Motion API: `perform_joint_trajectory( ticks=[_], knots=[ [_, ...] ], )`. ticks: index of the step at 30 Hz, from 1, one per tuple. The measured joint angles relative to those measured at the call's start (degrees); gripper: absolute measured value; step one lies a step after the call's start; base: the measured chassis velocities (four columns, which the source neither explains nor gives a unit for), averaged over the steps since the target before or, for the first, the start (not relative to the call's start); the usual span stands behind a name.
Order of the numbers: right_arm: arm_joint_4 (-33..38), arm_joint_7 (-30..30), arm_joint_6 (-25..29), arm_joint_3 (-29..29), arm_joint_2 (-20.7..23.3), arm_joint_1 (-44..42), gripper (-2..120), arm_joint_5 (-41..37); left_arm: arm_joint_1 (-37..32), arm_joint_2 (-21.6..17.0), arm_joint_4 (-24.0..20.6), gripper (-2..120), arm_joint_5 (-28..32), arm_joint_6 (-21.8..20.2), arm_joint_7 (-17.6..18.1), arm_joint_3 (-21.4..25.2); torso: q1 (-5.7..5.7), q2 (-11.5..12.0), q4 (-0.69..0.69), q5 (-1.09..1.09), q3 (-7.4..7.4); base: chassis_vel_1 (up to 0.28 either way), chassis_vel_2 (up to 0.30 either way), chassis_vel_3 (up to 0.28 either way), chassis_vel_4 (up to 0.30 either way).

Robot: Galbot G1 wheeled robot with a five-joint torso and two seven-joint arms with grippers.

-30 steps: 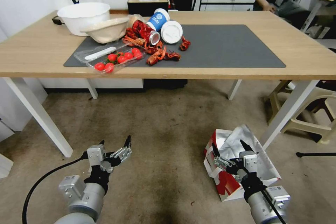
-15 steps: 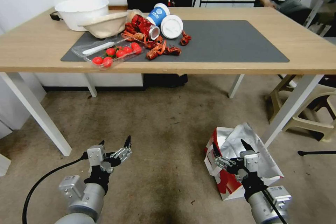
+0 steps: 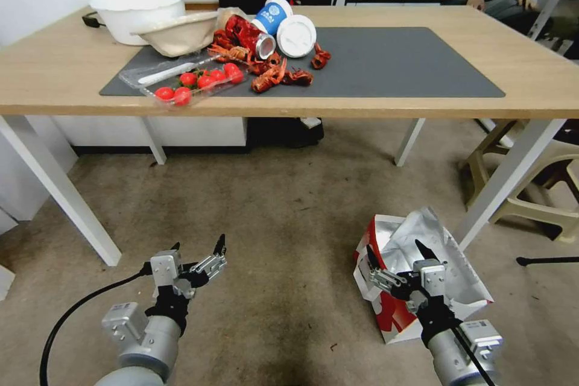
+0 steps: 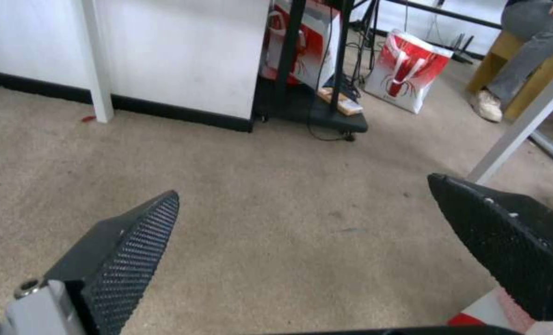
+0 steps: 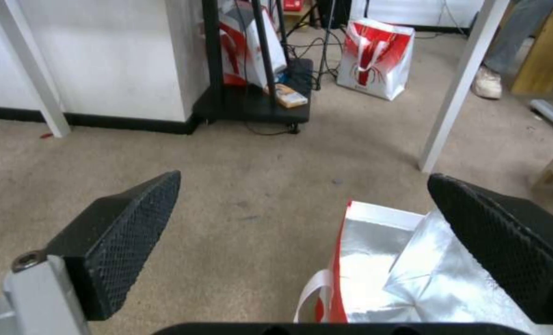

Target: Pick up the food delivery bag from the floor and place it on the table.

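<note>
The food delivery bag [image 3: 446,277] lies open on the floor [image 3: 283,205] by the table's right front leg, its foil lining crumpled and a red side panel facing me. My right gripper [image 3: 392,248] hovers open just above the bag's near edge; the right wrist view has the bag [image 5: 376,260] below and slightly to one side of the open right gripper [image 5: 304,176]. My left gripper [image 3: 199,242] is open over bare floor, well left of the bag. In the left wrist view the left gripper [image 4: 302,186] is empty. The table [image 3: 531,72] carries a dark grey mat [image 3: 392,60].
Bowls [image 3: 137,6], a tray of cherry tomatoes [image 3: 193,79], crayfish [image 3: 271,75] and cups [image 3: 295,36] crowd the mat's left part. A white table leg [image 3: 506,178] and a beige stool [image 3: 537,193] stand beside the bag. Other red-white bags [image 5: 376,58] stand beyond the table.
The whole head picture has shifted, so the camera moved: the table sits higher and a little larger. Both arms hold the same pose, both grippers still open.
</note>
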State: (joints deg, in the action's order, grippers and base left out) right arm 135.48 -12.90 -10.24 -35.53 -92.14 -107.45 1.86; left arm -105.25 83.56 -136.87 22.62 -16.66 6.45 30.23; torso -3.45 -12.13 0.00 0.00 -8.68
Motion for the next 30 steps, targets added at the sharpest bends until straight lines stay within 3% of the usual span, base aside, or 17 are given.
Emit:
perform_joint_trajectory(
  ticks=[8,30],
  knots=[
    [0.0,0.0,0.0,0.0,0.0,0.0,100,0.0,0.0,0.0,0.1,100,0.0,0.1,0.0,0.0,0.22,1.2,0.00,0.00,1.01,0.000,0.000,0.000,0.000],
    [0.3,0.0,0.1,-0.4,0.0,-0.2,100,-0.5,0.0,0.0,0.4,100,0.1,0.3,-0.3,0.5,1.21,6.8,0.00,0.00,5.63,0.000,0.000,0.000,0.000]
  ],
)
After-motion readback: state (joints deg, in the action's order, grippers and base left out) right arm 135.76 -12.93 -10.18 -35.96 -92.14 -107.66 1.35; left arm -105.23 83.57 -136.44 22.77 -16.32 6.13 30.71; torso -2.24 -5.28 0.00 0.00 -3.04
